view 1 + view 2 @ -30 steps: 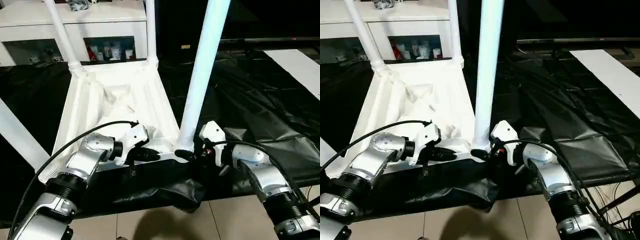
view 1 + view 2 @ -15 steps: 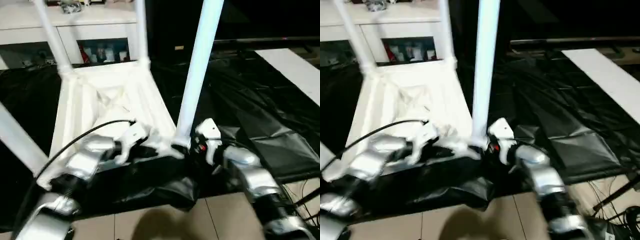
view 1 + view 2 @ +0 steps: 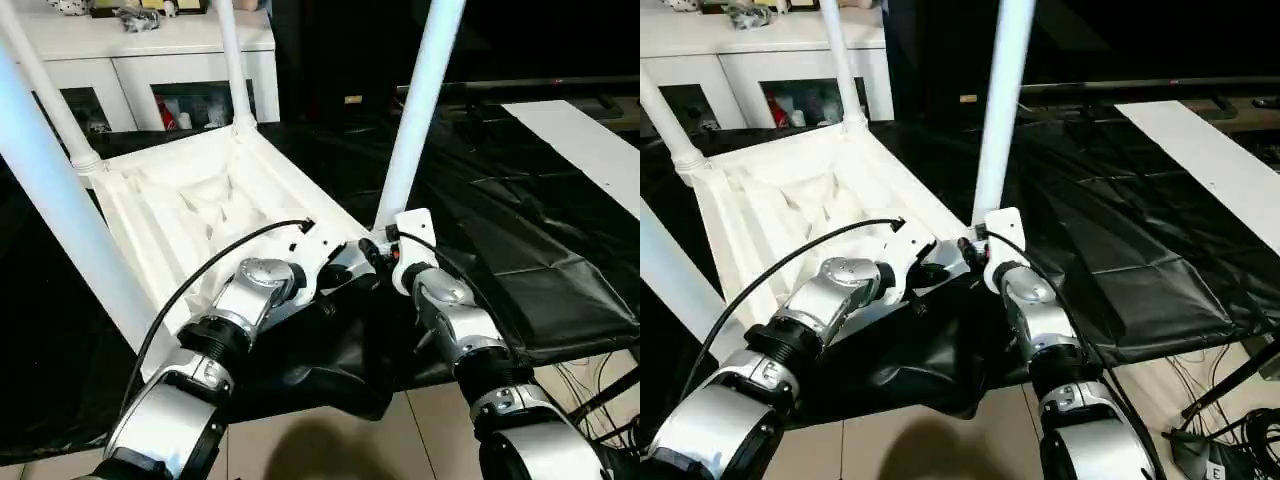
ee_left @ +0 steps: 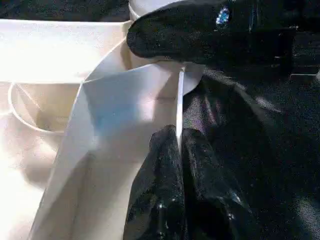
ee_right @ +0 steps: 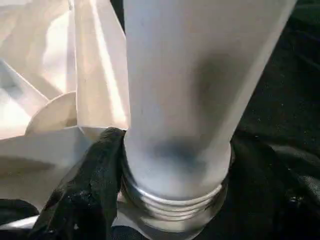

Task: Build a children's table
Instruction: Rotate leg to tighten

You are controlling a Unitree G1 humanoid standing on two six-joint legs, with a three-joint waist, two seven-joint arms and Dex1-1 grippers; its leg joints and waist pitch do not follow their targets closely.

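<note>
Black sheet [image 3: 520, 250], upturned white ribbed tabletop [image 3: 190, 200], 4 legs [image 3: 418, 100] up.

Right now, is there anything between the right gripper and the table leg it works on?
No, nothing visible. The right gripper sits directly at the base of the near leg, one black finger against its threaded end at the tabletop corner socket.

Upturned white tabletop [image 3: 790, 200] on black sheeting [image 3: 1120, 250], legs up, both hands at its near corner.
</note>
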